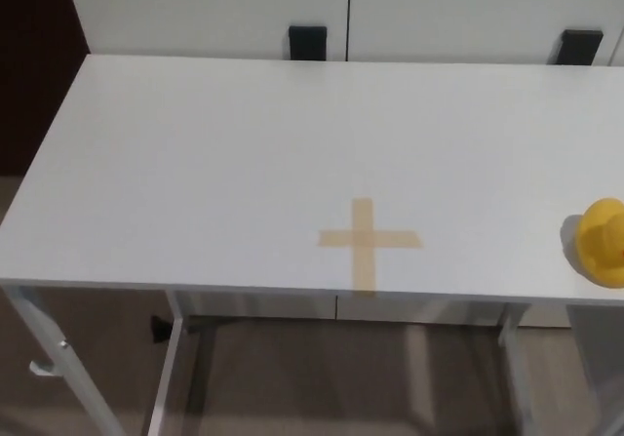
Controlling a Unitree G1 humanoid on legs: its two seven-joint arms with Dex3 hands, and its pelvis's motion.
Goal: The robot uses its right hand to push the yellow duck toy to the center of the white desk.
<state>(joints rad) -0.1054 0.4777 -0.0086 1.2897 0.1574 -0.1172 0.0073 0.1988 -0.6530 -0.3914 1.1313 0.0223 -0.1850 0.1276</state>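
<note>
Desk (pixel 195 163): white top, long side running left to right, near edge toward the camera; surface bare apart from the items listed below.
Desk frame (pixel 58 348): white metal legs under the near edge, one at the left, one near the middle-left, one at the right.
Duck (pixel 603 242): yellow toy, resting on the desk at the far right, close to the near edge; partly cut off by the right border of the picture, so its full outline cannot be seen.
Duck orientation: cannot be determined; only a rounded yellow body with a smaller lobe on its right side is visible.
Tape cross (pixel 368 241): tan tape in a plus shape, stuck flat on the desk, right of the middle and near the front edge; its lower arm reaches the edge.
Duck relative to cross: well apart; the duck lies to the right of the cross, at about the same depth on the desk, with bare white surface between them.
Left hand: does not appear in the head view; finger state cannot be told.
Right hand: does not appear in the head view; finger state cannot be told.
Contact: nothing touches the duck except the desk.
Cabinets (pixel 244 12): white panels behind the far edge of the desk, with two black handles (pixel 307 41) at their lower edge.
Floor (pixel 322 387): brown, visible below the desk between the legs.
</note>
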